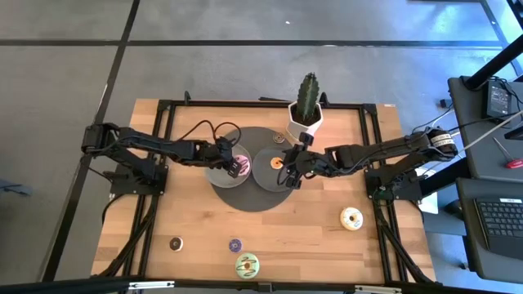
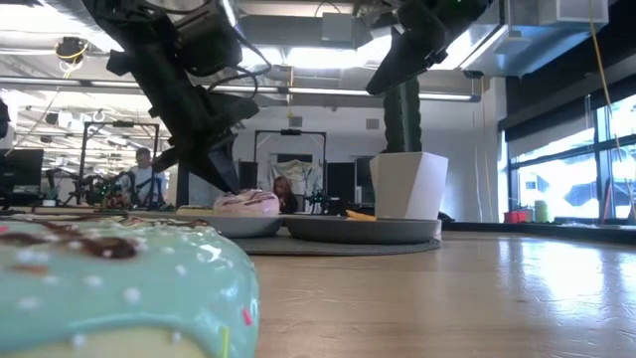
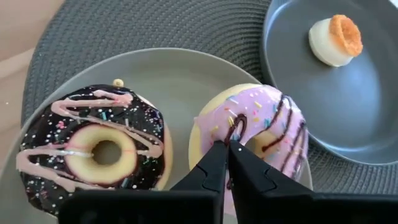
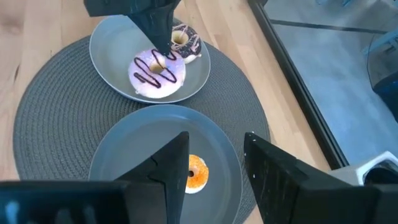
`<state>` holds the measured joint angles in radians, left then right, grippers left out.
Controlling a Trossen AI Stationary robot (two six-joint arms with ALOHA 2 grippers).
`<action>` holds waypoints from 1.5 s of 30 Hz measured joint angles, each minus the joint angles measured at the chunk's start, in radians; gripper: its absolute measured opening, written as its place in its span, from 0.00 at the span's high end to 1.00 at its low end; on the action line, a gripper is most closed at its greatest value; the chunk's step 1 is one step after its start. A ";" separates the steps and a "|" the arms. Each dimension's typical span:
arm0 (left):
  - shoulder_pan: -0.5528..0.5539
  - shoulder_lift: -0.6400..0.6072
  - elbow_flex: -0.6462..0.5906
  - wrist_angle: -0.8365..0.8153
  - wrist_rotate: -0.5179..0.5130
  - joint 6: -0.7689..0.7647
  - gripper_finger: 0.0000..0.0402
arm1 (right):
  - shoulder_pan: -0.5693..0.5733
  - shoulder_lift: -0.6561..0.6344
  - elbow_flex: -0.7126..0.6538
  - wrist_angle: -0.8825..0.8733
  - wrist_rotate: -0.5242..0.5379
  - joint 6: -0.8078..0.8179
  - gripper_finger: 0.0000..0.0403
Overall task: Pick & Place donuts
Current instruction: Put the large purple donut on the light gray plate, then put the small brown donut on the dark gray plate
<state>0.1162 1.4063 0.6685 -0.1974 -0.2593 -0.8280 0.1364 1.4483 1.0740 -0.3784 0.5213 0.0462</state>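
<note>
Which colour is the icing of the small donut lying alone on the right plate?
Orange; the small donut shows best in the left wrist view.

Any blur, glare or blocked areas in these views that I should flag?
Low view: the green donut fills the near corner, blurred, and bright windows wash out the far side. Left wrist view: sharp on the pink donut, though the left gripper covers part of it. High view: evenly lit.

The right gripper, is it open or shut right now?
Open. The right gripper hovers above the orange mini donut on its grey plate, with a clear gap between its two fingers and nothing held.
</note>
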 joint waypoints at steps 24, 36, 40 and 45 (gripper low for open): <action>0.005 0.000 0.000 -0.001 0.043 -0.007 0.76 | -0.013 0.012 -0.002 -0.003 0.001 0.079 0.62; 0.005 -0.109 0.000 0.085 0.040 0.089 0.69 | -0.178 0.141 0.008 0.056 -0.075 0.079 0.62; 0.005 -0.158 0.000 0.090 0.011 0.132 0.69 | -0.209 0.239 0.077 0.059 -0.029 -0.034 0.62; 0.003 -0.191 0.000 0.077 -0.005 0.159 0.69 | -0.244 0.394 0.236 -0.040 -0.039 0.004 0.62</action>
<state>0.1196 1.2155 0.6682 -0.1207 -0.2638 -0.6692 -0.1077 1.8427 1.3102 -0.4179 0.4827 0.0500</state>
